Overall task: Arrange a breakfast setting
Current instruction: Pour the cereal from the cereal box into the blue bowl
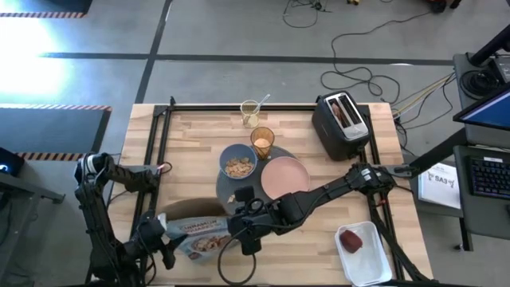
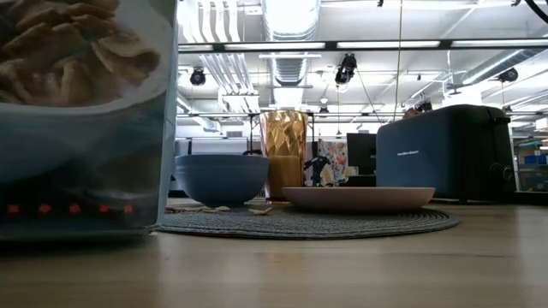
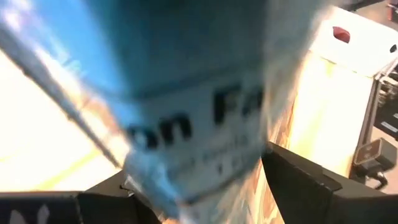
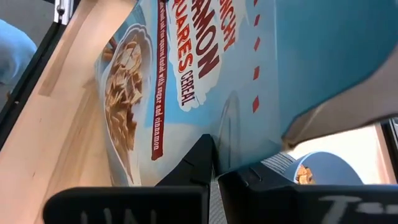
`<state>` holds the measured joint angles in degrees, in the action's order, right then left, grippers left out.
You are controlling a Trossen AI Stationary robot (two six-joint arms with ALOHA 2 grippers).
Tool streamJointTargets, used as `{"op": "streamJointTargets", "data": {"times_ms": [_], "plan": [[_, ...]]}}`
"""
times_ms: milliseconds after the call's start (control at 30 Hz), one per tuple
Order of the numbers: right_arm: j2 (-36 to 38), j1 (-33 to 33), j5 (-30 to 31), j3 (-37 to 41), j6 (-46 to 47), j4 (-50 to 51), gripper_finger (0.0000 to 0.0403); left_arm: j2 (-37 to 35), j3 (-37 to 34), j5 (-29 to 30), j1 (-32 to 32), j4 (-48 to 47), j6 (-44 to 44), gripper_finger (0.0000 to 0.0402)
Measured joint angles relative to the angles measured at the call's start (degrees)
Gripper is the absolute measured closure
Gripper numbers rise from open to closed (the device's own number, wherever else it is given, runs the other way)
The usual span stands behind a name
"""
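The breakfast setting sat at the centre of the high view: blue bowl [image 1: 237, 164] with cereal, amber tumbler [image 1: 262, 140] and pink plate [image 1: 285, 176] on the grey mat [image 1: 275, 154]. At lower left the left gripper [image 1: 170, 240] was part open around the cereal box [image 1: 199, 236]; the right gripper [image 1: 249, 235], fingers together, lay against it. Pouring looked finished; next the box needed parking on the bench [image 1: 191, 143], then the apple [image 1: 351, 241] fetching from the white tray [image 1: 372, 265] at lower right.

Print on the cereal box [image 4: 205, 81]
Its blue face reads "SQUARES CEREAL" in dark red — a red band beside the pictured cereal carries "with sugar and cinnamon"; other lettering is cut off.
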<state>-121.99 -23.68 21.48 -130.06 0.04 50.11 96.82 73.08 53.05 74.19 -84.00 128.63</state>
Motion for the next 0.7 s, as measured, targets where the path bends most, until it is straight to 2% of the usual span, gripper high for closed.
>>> {"op": "streamJointTargets", "data": {"times_ms": [200,433,700], "plan": [[-0.04,0.00,-0.21,-0.02,1.07,-0.33,0.0395,0.11,-0.09,-2.14,1.15,0.47,0.53,0.0178],[-0.17,-0.31,3.41,0.00,3.84,-1.41,0.0394,0.36,0.63,-6.32,3.43,2.36,1.95,0.0178],[-0.17,-0.35,4.02,0.04,7.86,-2.46,0.0394,1.21,1.02,-6.13,3.75,1.77,1.27,0.0178]]}}
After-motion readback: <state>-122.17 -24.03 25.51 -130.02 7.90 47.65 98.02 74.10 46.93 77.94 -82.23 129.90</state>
